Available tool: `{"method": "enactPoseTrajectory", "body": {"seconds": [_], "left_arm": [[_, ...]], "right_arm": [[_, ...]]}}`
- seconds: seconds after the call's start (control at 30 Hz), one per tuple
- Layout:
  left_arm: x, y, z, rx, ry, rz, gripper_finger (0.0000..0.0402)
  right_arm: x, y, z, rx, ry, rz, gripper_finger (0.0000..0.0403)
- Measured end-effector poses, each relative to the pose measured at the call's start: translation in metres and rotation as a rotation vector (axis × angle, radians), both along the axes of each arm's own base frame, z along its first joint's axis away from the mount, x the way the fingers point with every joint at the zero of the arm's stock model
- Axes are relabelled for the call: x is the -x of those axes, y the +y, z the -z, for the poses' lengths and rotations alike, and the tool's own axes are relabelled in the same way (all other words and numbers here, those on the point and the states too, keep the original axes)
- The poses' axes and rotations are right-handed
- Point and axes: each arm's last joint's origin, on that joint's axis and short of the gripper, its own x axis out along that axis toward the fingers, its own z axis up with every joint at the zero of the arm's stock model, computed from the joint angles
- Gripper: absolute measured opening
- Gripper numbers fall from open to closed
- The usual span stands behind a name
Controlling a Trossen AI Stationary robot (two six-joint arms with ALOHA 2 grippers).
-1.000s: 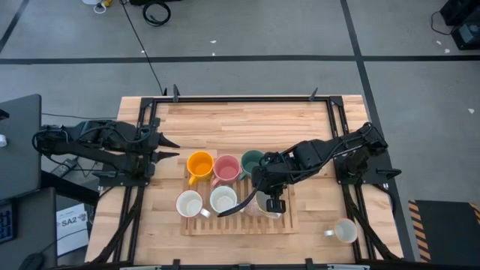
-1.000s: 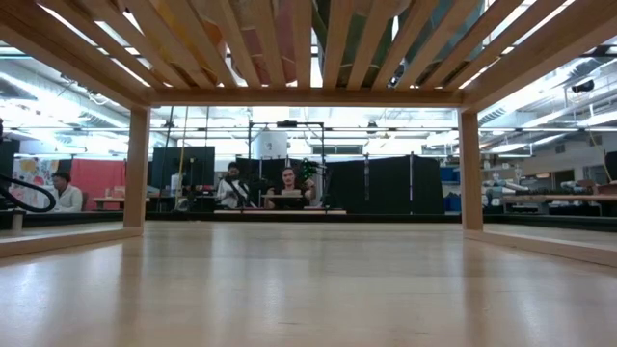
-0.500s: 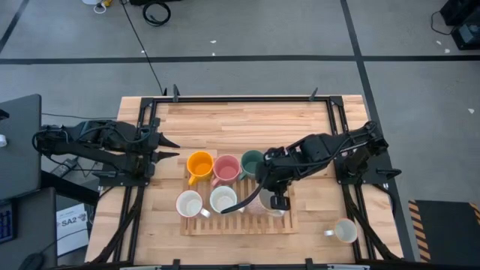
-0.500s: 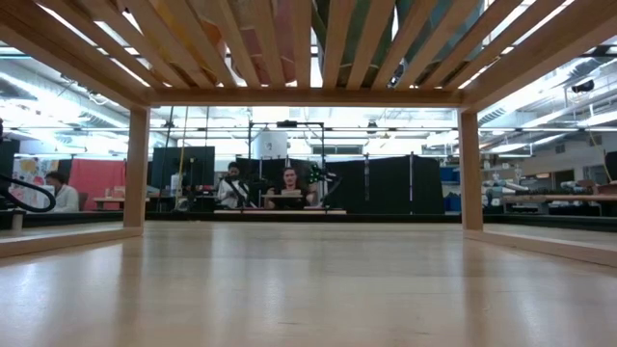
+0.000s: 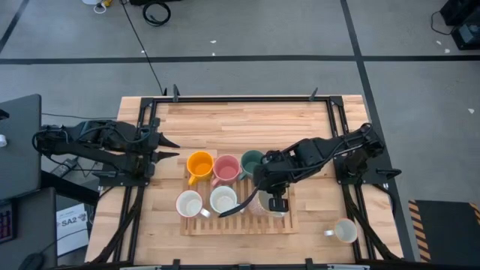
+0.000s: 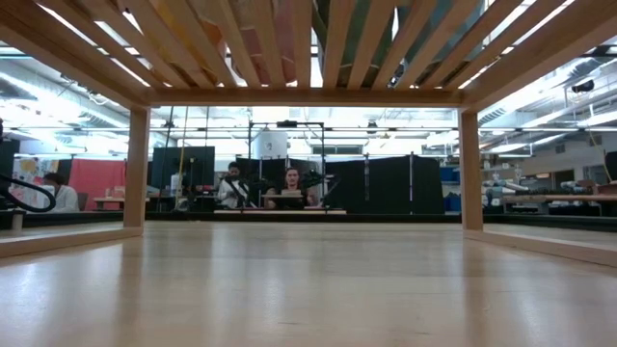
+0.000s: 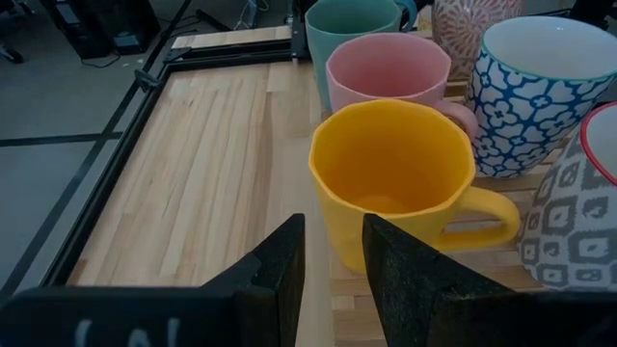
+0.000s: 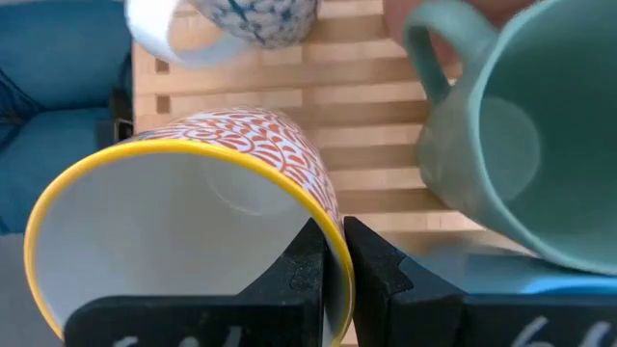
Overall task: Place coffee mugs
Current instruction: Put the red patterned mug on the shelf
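Note:
Several mugs stand on a slatted wooden rack [image 5: 289, 221]: orange [image 5: 199, 165], pink [image 5: 226, 169], green [image 5: 252, 160], and two white ones [image 5: 189, 204] [image 5: 223, 199]. My right gripper [image 5: 275, 201] is over the rack's right part, shut on a mug with an orange pattern and a yellow rim [image 8: 193, 222]. The green mug [image 8: 511, 145] is close beside it. Another white mug [image 5: 345, 230] stands on the table near the right near corner. My left gripper [image 5: 171, 148] waits open at the table's left, facing the orange mug [image 7: 395, 173]. My right gripper holds the patterned mug by its yellow rim [image 8: 330, 243], pinched with one finger [image 8: 307, 265] inside the mug and the other [image 8: 376, 275] outside. It comes from above, over the slatted rack. The mug is tilted in the hold; whether it touches the rack cannot be seen.
The rack sits in the table's near middle, crowded with mugs; a blue-patterned mug [image 7: 530, 87] and a grey-patterned one [image 7: 578, 217] stand among them. Bare wood lies on the far half of the table [image 5: 247, 124]. People sit in the room beyond [image 6: 289, 188].
My right gripper has kept its hold on the patterned mug and shifted only slightly over the rack's right part. My left arm has kept still.

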Motion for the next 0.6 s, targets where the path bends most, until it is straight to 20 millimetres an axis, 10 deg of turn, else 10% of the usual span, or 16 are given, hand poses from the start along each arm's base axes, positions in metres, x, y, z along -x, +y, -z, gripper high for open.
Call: {"method": "enactPoseTrajectory", "body": {"seconds": [0.6], "left_arm": [[0.0001, -0.0006, 0.0001, 0.011, 0.002, 0.020, 0.0114]], "right_arm": [[-0.0063, 0.0024, 0.0099, 0.009, 0.038, 0.009, 0.0033]]}}
